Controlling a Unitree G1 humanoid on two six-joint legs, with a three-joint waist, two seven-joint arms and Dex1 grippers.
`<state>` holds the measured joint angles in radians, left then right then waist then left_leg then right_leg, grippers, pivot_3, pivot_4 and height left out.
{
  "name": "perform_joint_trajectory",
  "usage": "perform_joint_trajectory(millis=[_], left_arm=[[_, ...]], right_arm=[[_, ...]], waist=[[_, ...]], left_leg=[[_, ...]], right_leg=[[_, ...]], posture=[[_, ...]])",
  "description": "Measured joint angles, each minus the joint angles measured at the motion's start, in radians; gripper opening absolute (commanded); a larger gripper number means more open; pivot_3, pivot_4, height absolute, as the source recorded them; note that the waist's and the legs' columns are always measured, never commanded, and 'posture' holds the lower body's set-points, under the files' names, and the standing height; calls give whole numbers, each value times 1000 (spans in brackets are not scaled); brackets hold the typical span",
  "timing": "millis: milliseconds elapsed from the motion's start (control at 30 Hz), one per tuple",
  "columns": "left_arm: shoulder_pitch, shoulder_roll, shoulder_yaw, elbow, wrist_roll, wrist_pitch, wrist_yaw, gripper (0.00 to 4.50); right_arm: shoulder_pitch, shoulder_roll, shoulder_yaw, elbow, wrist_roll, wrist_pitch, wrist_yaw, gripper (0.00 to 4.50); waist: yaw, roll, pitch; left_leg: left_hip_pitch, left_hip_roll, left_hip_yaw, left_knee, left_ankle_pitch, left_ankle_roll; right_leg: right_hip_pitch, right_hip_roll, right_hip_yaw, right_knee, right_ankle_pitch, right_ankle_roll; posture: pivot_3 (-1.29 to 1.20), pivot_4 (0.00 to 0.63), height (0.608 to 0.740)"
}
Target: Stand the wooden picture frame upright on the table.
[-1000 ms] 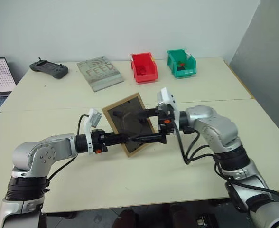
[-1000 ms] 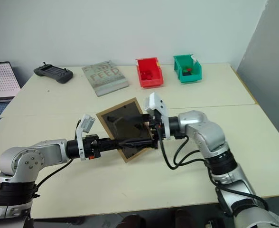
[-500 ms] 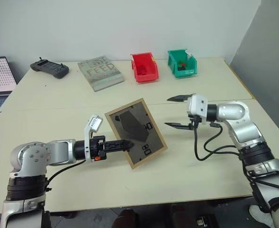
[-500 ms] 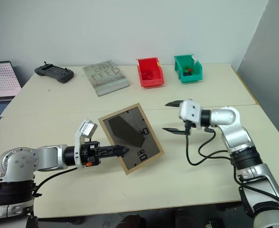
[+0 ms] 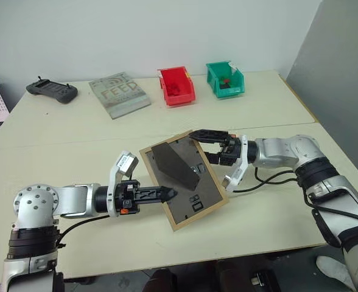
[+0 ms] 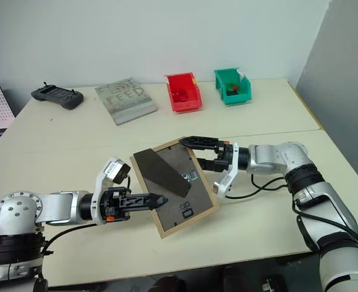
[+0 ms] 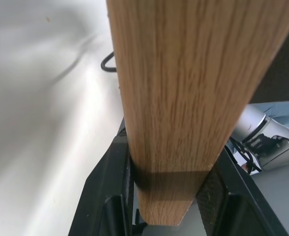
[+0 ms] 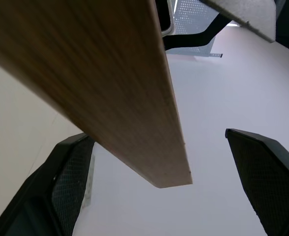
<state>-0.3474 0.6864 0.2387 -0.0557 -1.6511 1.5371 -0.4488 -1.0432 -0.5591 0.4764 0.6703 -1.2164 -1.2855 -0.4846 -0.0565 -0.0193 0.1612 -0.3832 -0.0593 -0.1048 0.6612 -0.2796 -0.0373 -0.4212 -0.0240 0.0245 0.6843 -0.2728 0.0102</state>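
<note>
Wooden picture frame (image 5: 184, 178) held tilted, back up, over the table (image 5: 270, 109) near its front edge, pinched at one rim by left gripper (image 5: 167, 194); right gripper (image 5: 208, 146) wide around the far corner, apparently untouching; one-edge grip could let it swing or slip.

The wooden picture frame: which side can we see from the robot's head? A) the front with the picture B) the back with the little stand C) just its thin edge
B: the wooden picture frame, clamped in the left gripper, shows its dark back with the fold-out stand.
</note>
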Motion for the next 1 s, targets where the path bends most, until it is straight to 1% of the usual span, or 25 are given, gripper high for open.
perform_joint_trajectory(millis=[33, 200, 267, 367, 400, 467, 500, 533, 600, 700, 733, 800, 833, 867, 933, 967, 1000], left_arm=[[10, 7, -9, -9, -18, -13, 13, 1301], [39, 51, -48, -35, -117, -77, 65, 1301], [46, 67, -64, -48, -140, -102, 80, 1301], [56, 85, -85, -59, -178, -129, 88, 1301], [59, 89, -93, -57, -189, -136, 87, 1301], [59, 94, -104, -57, -193, -150, 85, 1996], [57, 95, -104, -60, -188, -156, 83, 2151], [54, 95, -103, -62, -176, -173, 76, 2419], [47, 95, -97, -60, -140, -206, 74, 2903], [35, 90, -82, -58, -70, -266, 73, 3520], [37, 90, -67, -60, -45, -292, 73, 3681], [52, 89, -16, -68, -6, -345, 89, 4154], [72, 84, 27, -81, 3, -381, 112, 4439], [85, 78, 51, -93, 8, -405, 130, 4496], [130, 65, 103, -162, 60, -469, 182, 4500], [146, 58, 115, -199, 93, -497, 206, 4500], [187, 45, 141, -269, 159, -545, 248, 4500]], right_arm=[[-14, -3, 19, 1, -13, -11, -25, 3995], [-51, -14, 82, 20, -49, -16, -121, 2790], [-55, -15, 104, 32, -59, -13, -146, 2406], [-62, -22, 127, 34, -65, -12, -167, 1638], [-67, -25, 134, 33, -67, -11, -172, 1549], [-71, -29, 137, 33, -67, -10, -173, 1523], [-71, -31, 141, 38, -67, -12, -173, 1488], [-71, -34, 148, 52, -67, -14, -171, 1350], [-71, -34, 153, 78, -58, -20, -169, 1329], [-73, -29, 154, 153, -8, -56, -126, 1329], [-79, -20, 155, 213, 34, -80, -88, 1329], [-85, -10, 153, 338, 134, -116, -6, 1329], [-91, -2, 145, 422, 207, -137, 65, 1329], [-95, 7, 133, 477, 255, -147, 115, 1329], [-114, 72, 57, 657, 389, -172, 311, 1329], [-118, 111, -5, 738, 457, -170, 437, 1329], [-83, 178, -120, 734, 674, -60, 773, 1328]], waist=[[0, 0, 0], [1, -1, 0], [1, -1, 0], [0, -1, 0], [0, 0, 0], [0, -1, 0], [0, -1, 0], [1, -1, 0], [1, -1, 0], [0, -1, 0], [0, -1, 0], [-2, -1, 0], [-3, -1, 0], [-4, -1, 0], [-10, -3, 0], [-12, -3, 0], [-20, -5, 0]], left_leg=[[0, 0, 0, 0, 0, 0], [0, 0, 0, 0, 0, 0], [0, 0, 1, 0, 0, 0], [1, 0, 1, 0, 0, 0], [1, 0, 1, 0, 0, 0], [1, 0, 1, 0, 0, 0], [1, 0, 2, 0, 0, 0], [1, 0, 2, 0, 0, 0], [1, 0, 2, 0, 0, 0], [1, 1, 4, 0, 0, 0], [2, 2, 6, 0, 0, 0], [2, 2, 8, 0, 0, 1], [2, 3, 10, 0, -1, 2], [2, 4, 11, 0, -1, 3], [4, 5, 16, 0, -2, 5], [5, 6, 18, 0, -3, 6], [8, 9, 19, 0, -4, 8]], right_leg=[[0, 0, 0, 0, 0, 0], [1, 0, 0, 0, 0, 0], [1, 0, 0, 0, 0, 0], [1, 1, 1, 0, 0, 0], [1, 1, 2, 1, 0, 0], [1, 1, 2, 1, 0, 0], [1, 1, 2, 1, 0, 0], [1, 1, 2, 1, 0, 0], [1, 1, 2, 1, 0, 0], [1, 1, 3, 1, 0, 0], [1, 2, 4, 0, 0, 0], [1, 2, 6, 0, 0, 0], [1, 2, 8, 0, 0, 0], [2, 2, 8, -1, 0, 0], [3, 3, 10, -3, 0, 0], [5, 3, 11, -2, 0, 0], [8, 4, 11, -5, 0, 0]], posture=[[0, 150, 740], [0, 150, 740], [0, 150, 740], [0, 150, 740], [0, 150, 740], [0, 150, 740], [0, 150, 740], [0, 150, 740], [0, 150, 740], [0, 150, 740], [0, 150, 740], [0, 150, 740], [0, 150, 740], [0, 150, 740], [0, 150, 740], [0, 150, 740], [0, 150, 740]])
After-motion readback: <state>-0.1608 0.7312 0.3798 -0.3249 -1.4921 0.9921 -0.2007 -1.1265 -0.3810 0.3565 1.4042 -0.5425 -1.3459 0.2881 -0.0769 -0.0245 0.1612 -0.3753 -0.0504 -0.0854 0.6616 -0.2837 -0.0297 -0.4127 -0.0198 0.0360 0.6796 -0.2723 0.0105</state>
